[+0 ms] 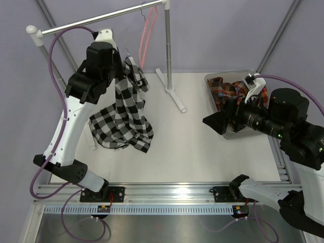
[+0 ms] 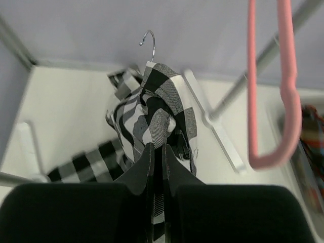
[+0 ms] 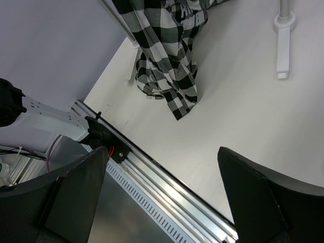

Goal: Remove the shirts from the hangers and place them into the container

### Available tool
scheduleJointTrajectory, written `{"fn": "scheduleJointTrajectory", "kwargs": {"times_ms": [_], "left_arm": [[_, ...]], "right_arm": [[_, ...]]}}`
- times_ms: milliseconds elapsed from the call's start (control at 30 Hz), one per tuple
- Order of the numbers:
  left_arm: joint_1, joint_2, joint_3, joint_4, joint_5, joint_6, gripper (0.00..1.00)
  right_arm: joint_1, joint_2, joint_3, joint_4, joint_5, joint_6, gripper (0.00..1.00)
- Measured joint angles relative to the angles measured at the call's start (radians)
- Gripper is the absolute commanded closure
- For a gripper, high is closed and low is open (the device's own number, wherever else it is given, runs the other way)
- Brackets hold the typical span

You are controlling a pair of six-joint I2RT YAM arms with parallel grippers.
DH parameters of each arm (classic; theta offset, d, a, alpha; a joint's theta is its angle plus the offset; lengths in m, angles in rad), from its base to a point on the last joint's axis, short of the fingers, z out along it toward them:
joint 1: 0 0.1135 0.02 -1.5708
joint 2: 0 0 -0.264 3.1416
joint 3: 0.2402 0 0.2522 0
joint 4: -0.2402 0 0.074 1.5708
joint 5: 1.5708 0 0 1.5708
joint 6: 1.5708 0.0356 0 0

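Far right of desk (image 1: 202,152), container (image 1: 208,80) holds red plaid shirt (image 1: 229,90). Over desk's left, black-and-white shirt (image 1: 124,114) hangs from left tool (image 2: 158,152), clenched on its bunched top, hem trailing on desk. Right tool (image 3: 162,197) gapes, idle. Next, likely: carry shirt to middle for right tool to grip. Pink hanger (image 1: 146,38) bare on rail (image 1: 101,17). Metal hook (image 2: 148,41) pokes above fabric; whether its hanger sits inside is hidden.

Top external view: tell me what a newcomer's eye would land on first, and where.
The black-and-white checked shirt dangles at the left, pinched in the shut left gripper, its lower end down on the white table. A bare pink-red hanger hangs on the silver rail at the top. At the right, the red plaid shirt lies in the grey container, with the open right gripper close by.
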Motion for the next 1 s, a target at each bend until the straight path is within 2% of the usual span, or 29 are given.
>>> {"fn": "scheduleJointTrajectory", "kwargs": {"times_ms": [200, 367, 400, 567, 700, 733, 767, 800, 867, 1000], "left_arm": [[-0.016, -0.117, -0.183, -0.067, 0.246, -0.085, 1.00], [-0.019, -0.294, -0.351, -0.058, 0.448, -0.132, 1.00], [-0.018, -0.341, -0.391, -0.047, 0.497, -0.143, 1.00], [-0.018, -0.510, -0.580, 0.092, 0.746, -0.212, 1.00], [-0.018, -0.530, -0.659, 0.225, 0.916, -0.294, 1.00], [-0.018, -0.519, -0.673, 0.265, 0.953, -0.322, 1.00], [-0.018, -0.510, -0.685, 0.302, 0.978, -0.346, 1.00], [-0.018, -0.496, -0.694, 0.343, 1.004, -0.372, 1.00], [-0.017, -0.464, -0.701, 0.419, 1.046, -0.430, 1.00], [-0.018, -0.407, -0.700, 0.572, 1.118, -0.528, 1.00]], "right_arm": [[0.000, 0.058, -0.007, 0.028, -0.021, -0.013, 0.01], [0.000, 0.129, -0.031, 0.066, -0.035, -0.011, 0.01], [0.000, 0.147, -0.035, 0.077, -0.043, -0.009, 0.07], [0.000, 0.216, -0.056, 0.118, -0.075, 0.006, 0.20], [0.000, 0.257, -0.052, 0.137, -0.100, 0.017, 0.32], [0.000, 0.265, -0.050, 0.142, -0.107, 0.021, 0.37], [0.000, 0.270, -0.050, 0.150, -0.113, 0.026, 0.50], [0.000, 0.273, -0.050, 0.156, -0.117, 0.030, 0.56], [0.000, 0.275, -0.051, 0.169, -0.124, 0.047, 0.59], [0.000, 0.256, -0.092, 0.224, -0.127, 0.071, 0.56]]}}
